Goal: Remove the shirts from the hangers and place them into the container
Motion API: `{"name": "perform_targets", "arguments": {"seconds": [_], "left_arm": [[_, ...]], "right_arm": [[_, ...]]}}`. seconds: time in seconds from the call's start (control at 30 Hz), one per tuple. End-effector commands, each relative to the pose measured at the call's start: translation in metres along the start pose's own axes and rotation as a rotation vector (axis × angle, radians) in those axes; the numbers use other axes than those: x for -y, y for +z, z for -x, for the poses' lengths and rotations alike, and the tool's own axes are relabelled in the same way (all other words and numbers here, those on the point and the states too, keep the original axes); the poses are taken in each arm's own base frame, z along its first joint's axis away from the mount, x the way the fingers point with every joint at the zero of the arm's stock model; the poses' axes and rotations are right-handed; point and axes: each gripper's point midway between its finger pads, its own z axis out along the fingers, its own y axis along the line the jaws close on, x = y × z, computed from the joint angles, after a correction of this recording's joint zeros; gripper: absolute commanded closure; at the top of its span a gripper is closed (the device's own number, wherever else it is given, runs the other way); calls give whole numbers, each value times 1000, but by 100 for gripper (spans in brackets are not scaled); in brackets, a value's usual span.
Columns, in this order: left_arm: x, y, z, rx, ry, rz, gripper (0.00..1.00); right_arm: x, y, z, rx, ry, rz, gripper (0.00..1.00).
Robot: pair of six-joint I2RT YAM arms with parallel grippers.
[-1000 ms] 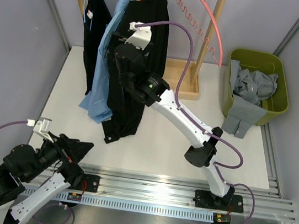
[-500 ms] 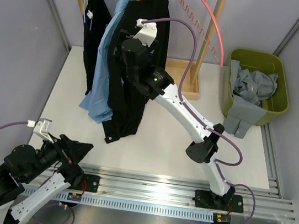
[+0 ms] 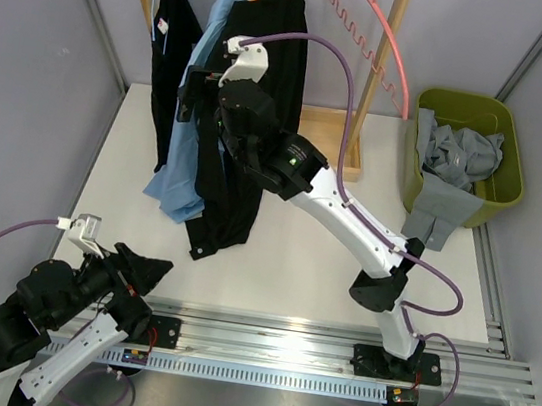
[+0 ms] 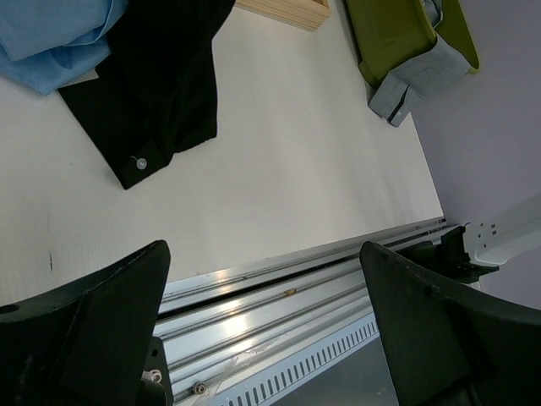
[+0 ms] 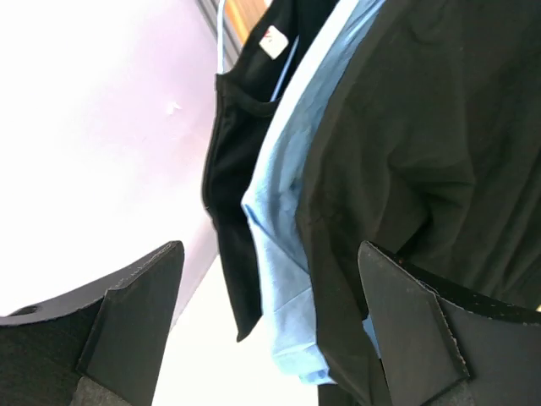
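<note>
Right gripper (image 5: pixel 269 254): jaws wide, nothing held, facing front black shirt (image 5: pixel 423 127), light blue shirt (image 5: pixel 283 220) just beside. Only top view shows bare pink hanger (image 3: pixel 375 36); grey shirt (image 3: pixel 455 153) draped over container (image 3: pixel 504 185). Left gripper (image 4: pixel 262 249): wide, empty, well above table (image 4: pixel 296 169).

Bright, even light; the wall (image 5: pixel 101 127) is washed out white, the metal rail (image 3: pixel 261 348) glints, shadows soft.
</note>
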Motion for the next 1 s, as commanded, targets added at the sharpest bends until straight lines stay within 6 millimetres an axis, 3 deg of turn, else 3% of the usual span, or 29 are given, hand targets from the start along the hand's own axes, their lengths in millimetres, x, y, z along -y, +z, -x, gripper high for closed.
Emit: {"name": "perform_targets", "arguments": {"seconds": [0.0,0.2,0.3,0.5,0.67,0.73,0.97], "left_arm": [[11,-8,10,64,-12,-73,1],[8,-13,13,75,-3,-61,1],[6,-16,14,84,1,-53,1],[1,-20,14,92,7,-38,1],[0,-21,14,94,8,-35,1],[1,-20,14,92,7,-38,1],[3,-14,10,76,7,-46,1]], "right_arm": [[0,-8,36,81,11,2,8],[26,24,40,127,16,-61,9],[48,52,23,99,45,-79,11],[92,84,9,74,72,-137,12],[112,85,-2,46,53,-202,12],[110,77,10,66,65,-205,12],[135,61,33,119,5,-333,11]]}}
